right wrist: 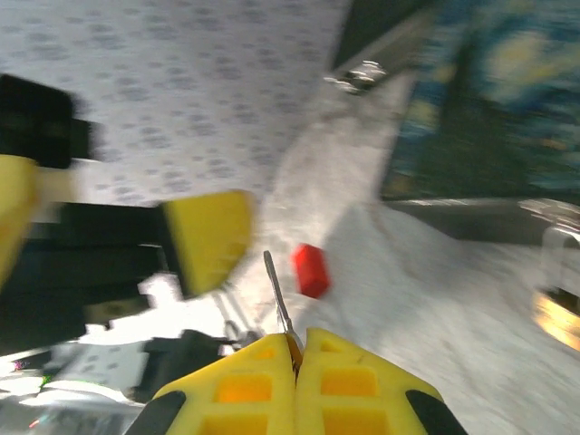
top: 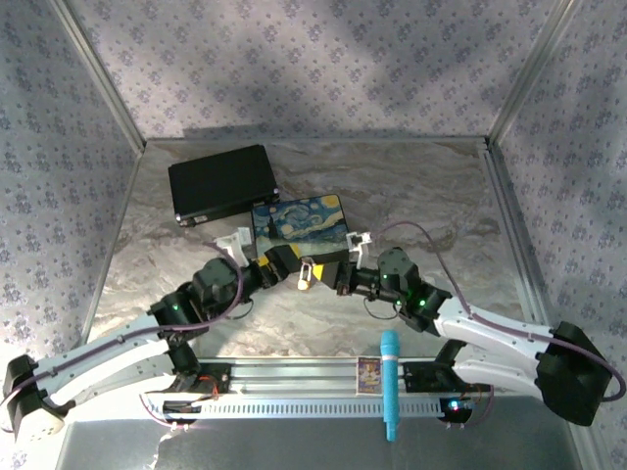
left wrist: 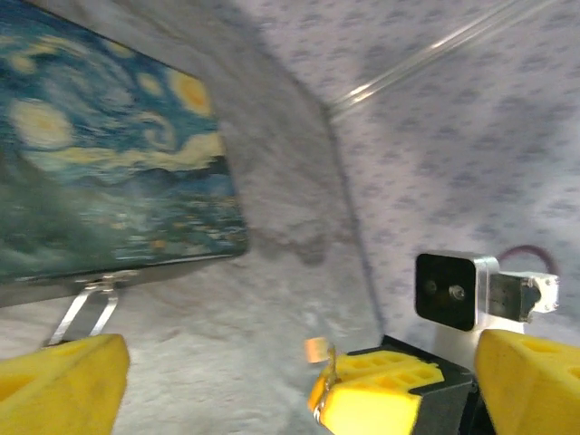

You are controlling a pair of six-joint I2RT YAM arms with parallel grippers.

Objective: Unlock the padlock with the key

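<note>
patience pays here: the right gripper (right wrist: 296,352) pinches the key (right wrist: 277,294) by its head, with the blade poking out ahead of the closed fingertips. the left gripper (left wrist: 294,381) stands wide and empty just across from it. the padlock (right wrist: 555,306), blurred, seems to lie off to the key's side by the painted box (right wrist: 489,100). i'd have the left steady it before lining up the blade. underneath is a marbled grey table (top: 421,196), with patterned cloth walls (top: 294,59) around.

Near the painted box (left wrist: 118,154), the right hand (left wrist: 337,394) pinches what may be the key (left wrist: 333,361).
</note>
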